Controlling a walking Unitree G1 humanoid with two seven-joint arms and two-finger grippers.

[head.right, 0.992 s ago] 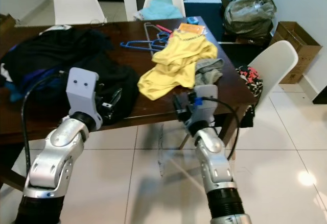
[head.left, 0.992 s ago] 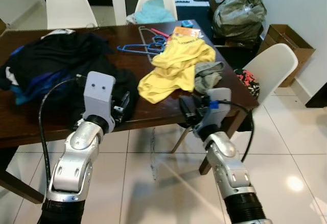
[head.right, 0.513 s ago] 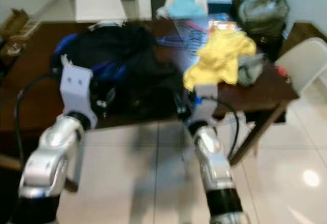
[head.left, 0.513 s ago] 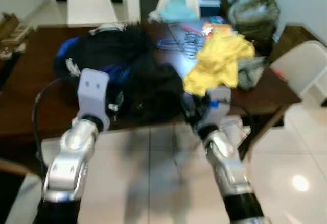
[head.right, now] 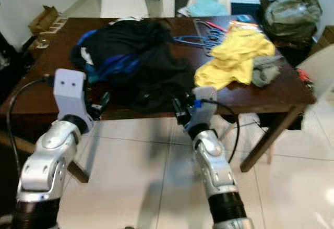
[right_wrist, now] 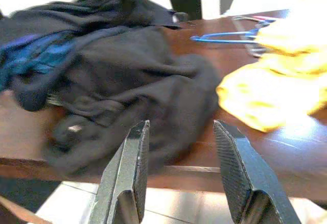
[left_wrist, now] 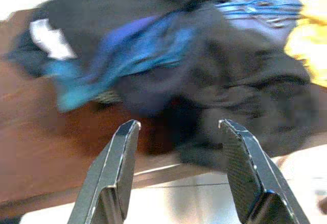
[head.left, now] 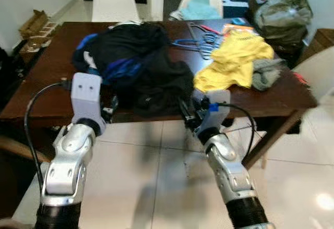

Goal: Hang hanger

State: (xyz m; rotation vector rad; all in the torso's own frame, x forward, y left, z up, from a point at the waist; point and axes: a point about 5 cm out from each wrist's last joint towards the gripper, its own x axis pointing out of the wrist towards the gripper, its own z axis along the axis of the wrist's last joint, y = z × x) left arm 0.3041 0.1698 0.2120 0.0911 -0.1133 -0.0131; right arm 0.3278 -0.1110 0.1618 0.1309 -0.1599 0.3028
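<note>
Several hangers (head.left: 202,35), blue and grey with a red one, lie at the far side of the dark wooden table (head.left: 42,91), between a black clothes pile (head.left: 138,64) and a yellow shirt (head.left: 236,58). My left gripper (left_wrist: 176,127) is open at the table's near edge, facing the black pile. My right gripper (right_wrist: 181,127) is open too, held just off that edge in front of the black pile. A blue hanger (right_wrist: 225,36) shows beyond it. Neither holds anything.
A grey cloth (head.left: 266,73) lies beside the yellow shirt. White chairs (head.left: 112,2) stand behind the table, one (head.left: 201,2) with a teal garment. Bags (head.left: 282,10) sit at the back right, a cardboard box (head.left: 34,25) at the left. Light floor tiles (head.left: 151,182) lie below me.
The camera has swung left and the picture has shifted, so more of the table's left end is in view. Both arms keep the same raised pose, grippers open.
</note>
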